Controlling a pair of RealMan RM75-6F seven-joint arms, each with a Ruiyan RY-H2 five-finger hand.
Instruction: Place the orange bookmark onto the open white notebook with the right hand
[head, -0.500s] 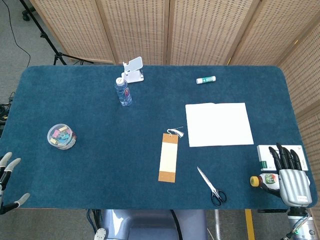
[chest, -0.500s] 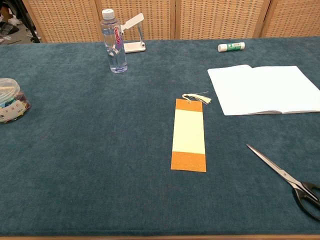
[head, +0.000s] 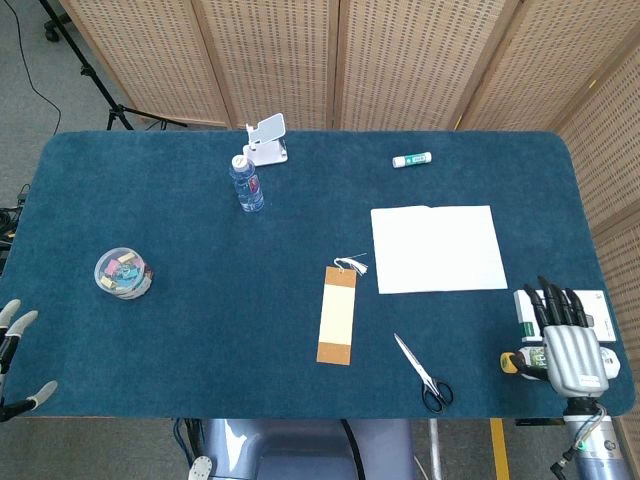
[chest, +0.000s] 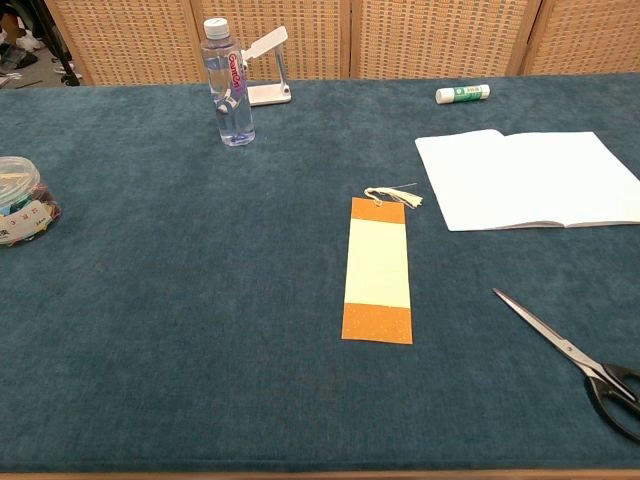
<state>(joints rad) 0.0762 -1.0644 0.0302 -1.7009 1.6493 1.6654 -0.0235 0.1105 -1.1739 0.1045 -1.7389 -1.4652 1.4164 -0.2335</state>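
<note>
A blue felt-covered desk (head: 200, 330) seen from above and from chest height. Near its middle lies the orange bookmark (head: 337, 315) — a long card with a pale centre panel and orange ends, flat on the felt, its white tassel at the far end pointing toward the open white notebook (head: 437, 248). The notebook lies open and flat just to the right of the bookmark, apart from it, nothing resting on its pages. The right hand (head: 567, 342) is at the desk's near right corner, well away from both, palm down with its fingers (head: 557, 305) extended and spread, grasping nothing; it hovers over a white box (head: 596, 303) and a small bottle with a yellow cap (head: 515, 362), and whether it touches them cannot be told. The left hand (head: 15, 355) shows only at the near left edge, off the desk, fingers apart and empty. Black-handled scissors (head: 423, 374) lie closed near the front edge, between the bookmark and the right hand. Farther back stand a clear water bottle (head: 246, 183) and a white phone stand (head: 266, 139) — a glue stick (head: 412, 160) lies beyond the notebook. A round clear tub of coloured clips (head: 123, 272) sits at the left.
</note>
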